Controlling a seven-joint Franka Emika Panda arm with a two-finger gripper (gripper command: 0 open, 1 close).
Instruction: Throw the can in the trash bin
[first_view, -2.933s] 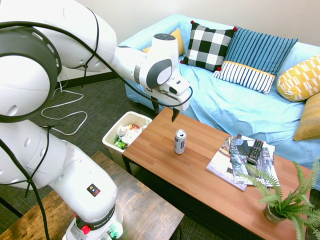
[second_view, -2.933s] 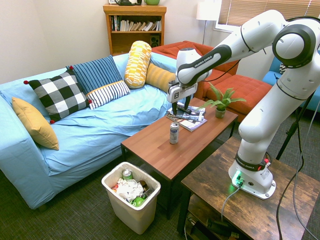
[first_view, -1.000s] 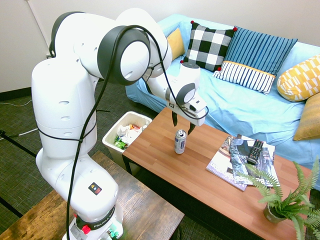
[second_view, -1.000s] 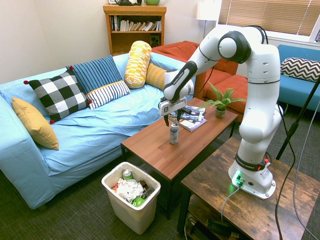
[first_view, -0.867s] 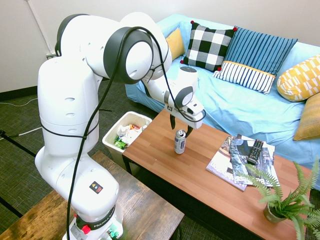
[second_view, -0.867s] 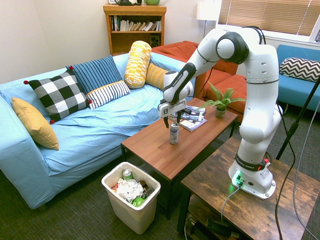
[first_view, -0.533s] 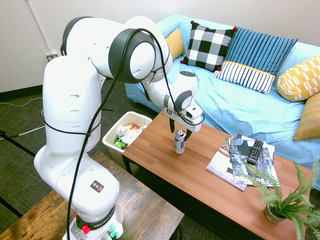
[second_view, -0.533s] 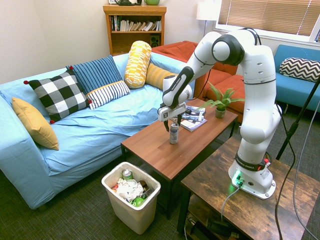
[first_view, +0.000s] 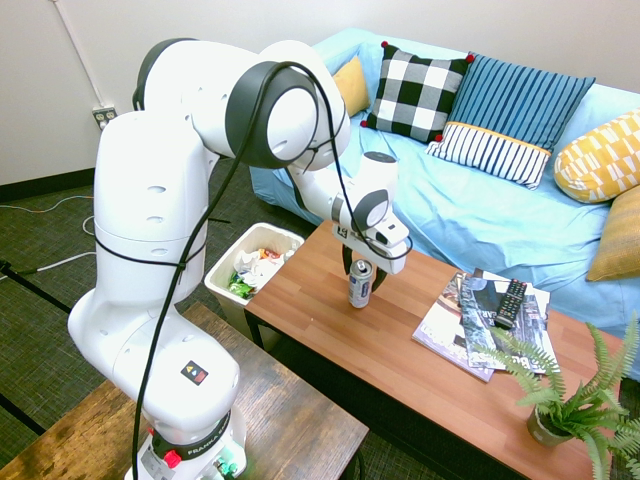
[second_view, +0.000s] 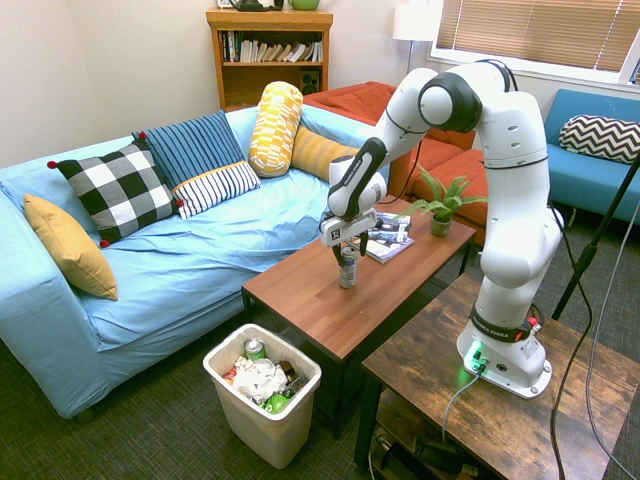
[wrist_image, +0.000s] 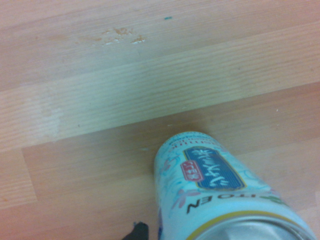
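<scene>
The arm is glossy white, built of rounded, bulbous segments with dark grey rings at the joints. A black cable loops along its outside. Near the base sit a small black square badge with an orange mark, red buttons and a green light. The hand (first_view: 361, 270) carries 2 dark fingers (second_view: 337, 257).

First exterior view: high, beside the arm's base, facing the sofa (first_view: 480, 210). Second exterior view: opposite side, wider; both share the coffee table (first_view: 400, 340) and can (first_view: 360, 283). Wrist view: close above the tabletop.
</scene>
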